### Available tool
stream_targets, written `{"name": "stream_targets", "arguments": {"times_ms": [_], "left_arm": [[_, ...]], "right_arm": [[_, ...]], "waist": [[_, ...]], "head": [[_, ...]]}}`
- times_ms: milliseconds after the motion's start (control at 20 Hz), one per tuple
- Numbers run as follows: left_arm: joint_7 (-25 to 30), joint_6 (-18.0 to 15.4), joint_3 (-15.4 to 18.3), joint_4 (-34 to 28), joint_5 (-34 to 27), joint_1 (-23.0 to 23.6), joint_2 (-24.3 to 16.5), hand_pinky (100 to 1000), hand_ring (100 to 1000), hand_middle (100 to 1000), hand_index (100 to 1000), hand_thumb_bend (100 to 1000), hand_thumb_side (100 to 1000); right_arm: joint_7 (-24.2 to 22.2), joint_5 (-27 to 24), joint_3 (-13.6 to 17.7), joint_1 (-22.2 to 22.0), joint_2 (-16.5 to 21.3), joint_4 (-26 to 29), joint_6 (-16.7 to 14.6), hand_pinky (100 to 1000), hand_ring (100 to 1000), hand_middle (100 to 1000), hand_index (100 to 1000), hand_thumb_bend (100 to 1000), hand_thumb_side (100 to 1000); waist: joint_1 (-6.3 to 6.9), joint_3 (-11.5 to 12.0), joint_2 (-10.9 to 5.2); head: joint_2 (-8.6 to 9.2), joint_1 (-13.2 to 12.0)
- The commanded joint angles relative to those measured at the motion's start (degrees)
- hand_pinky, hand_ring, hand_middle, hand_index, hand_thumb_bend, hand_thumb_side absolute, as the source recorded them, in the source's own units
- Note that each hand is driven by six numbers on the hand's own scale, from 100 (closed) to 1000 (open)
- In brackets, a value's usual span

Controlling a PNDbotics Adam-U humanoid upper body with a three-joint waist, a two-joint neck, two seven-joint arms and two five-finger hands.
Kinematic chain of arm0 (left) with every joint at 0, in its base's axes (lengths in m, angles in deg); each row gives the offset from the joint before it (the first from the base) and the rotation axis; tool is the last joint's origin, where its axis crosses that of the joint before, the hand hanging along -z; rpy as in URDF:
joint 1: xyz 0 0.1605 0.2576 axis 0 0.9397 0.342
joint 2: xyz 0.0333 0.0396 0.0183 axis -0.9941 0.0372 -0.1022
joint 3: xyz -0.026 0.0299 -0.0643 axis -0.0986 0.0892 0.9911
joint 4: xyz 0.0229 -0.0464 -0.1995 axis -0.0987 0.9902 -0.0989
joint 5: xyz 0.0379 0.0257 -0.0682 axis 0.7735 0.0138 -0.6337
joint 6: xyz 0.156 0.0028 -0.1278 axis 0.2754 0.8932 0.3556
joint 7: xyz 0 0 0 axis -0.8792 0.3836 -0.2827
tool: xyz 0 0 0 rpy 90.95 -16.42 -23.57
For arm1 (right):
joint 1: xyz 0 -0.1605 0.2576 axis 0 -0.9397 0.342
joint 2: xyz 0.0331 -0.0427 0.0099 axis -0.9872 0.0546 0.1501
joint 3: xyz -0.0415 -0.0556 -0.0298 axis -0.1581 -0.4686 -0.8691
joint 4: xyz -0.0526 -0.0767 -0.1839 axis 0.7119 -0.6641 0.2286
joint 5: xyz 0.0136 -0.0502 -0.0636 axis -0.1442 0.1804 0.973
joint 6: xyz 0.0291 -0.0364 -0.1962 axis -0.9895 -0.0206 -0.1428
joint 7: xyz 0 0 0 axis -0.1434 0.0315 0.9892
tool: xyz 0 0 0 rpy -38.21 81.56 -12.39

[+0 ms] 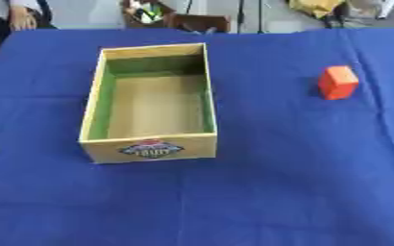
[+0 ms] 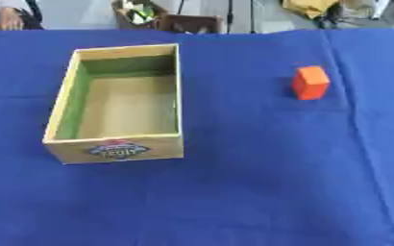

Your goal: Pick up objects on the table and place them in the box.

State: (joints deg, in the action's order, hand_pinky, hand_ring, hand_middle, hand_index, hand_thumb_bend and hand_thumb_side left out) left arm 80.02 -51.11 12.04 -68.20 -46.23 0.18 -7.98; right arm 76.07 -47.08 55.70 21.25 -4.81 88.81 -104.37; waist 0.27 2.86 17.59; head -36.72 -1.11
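Since the box (image 1: pixel 149 103) looks totally bare inside, just its tan floor and green inner wall showing, I'd say this task hasn't really gotten going yet. It's an open-topped wooden box with a diamond-shaped label on its near end wall, sitting on the counter (image 1: pixel 276 192), which has a blue cloth over it. The only loose thing I can spot is an orange block (image 1: pixel 338 82), standing well apart from the box, off to the box's right and roughly level with its far half. It isn't touching anything but the cloth. Neither hand clearly shows in either view, so I can't tell whether they're open, closed, or holding something. There's a small dark sliver at the picture edge to the left of the box's near corner in the left eye view, but I can't make out what it is. So my guess on the progress: nothing placed, one block left to go, and the whole pick-and-drop is still ahead. Given where the block sits, the right arm seems like the natural one to reach for it, then carry it over the box's right wall and let go inside.
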Motion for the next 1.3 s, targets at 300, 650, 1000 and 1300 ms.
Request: {"name": "stream_targets", "arguments": {"times_ms": [300,650,1000,1300], "left_arm": [[0.1,-0.1,0.4,-1.1,-0.1,-0.1,-1.2,266,384,440,643,100,967],[0.7,0.0,0.0,-1.1,0.0,0.2,-1.6,265,384,441,644,100,967],[1.2,-0.1,-0.3,-1.1,0.0,0.5,-1.8,264,385,441,643,100,967],[1.8,-0.1,-0.8,-1.1,-0.1,0.8,-2.0,264,385,441,643,100,968]], "right_arm": [[-1.2,3.8,1.4,-0.2,7.3,0.9,-2.5,763,774,590,756,100,872],[-6.6,16.7,2.1,0.2,22.9,0.9,-6.6,788,854,745,879,100,1000],[-11.6,24.9,-0.6,3.0,36.1,0.9,-9.5,804,889,837,967,176,1000],[-18.9,32.2,-3.0,5.9,41.9,0.9,-10.4,819,904,869,982,362,1000]], "waist": [[-0.09,0.4,-1.00],[-0.51,1.4,-0.94],[-0.88,2.6,-0.83],[-1.10,3.4,-0.79]], "head": [[0.38,0.9],[0.13,1.9],[-1.15,5.1],[-1.22,5.3]]}}
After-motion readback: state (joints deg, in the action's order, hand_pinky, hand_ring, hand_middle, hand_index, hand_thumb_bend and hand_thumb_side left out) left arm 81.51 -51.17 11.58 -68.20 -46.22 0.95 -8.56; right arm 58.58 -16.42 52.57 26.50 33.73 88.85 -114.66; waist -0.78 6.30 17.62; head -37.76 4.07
